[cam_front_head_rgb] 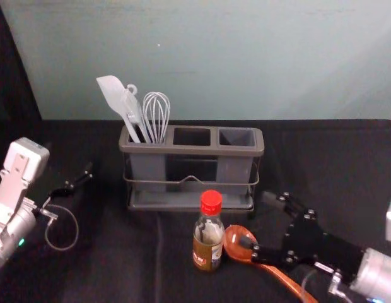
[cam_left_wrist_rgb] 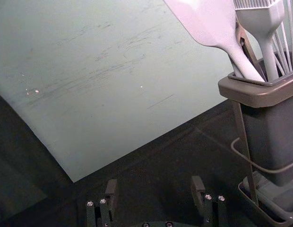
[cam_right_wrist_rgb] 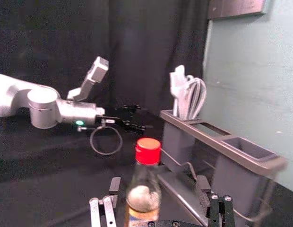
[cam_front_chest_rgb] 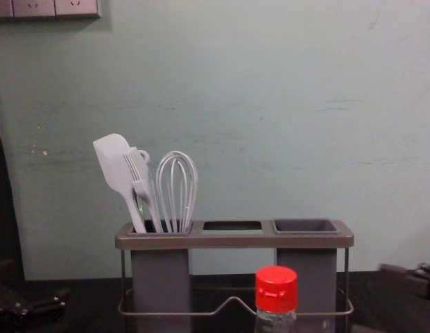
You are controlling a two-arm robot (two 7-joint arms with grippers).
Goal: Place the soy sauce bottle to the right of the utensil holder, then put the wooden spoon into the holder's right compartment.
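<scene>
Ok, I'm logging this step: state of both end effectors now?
Left end effector: open, empty.
Right end effector: open, soy sauce bottle not gripped.

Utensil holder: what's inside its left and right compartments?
The left compartment holds a spatula, a brush, a whisk and another item, partly hidden; its walls cover their lower ends. Nothing sticks out of the right compartment; its floor is hidden.
</scene>
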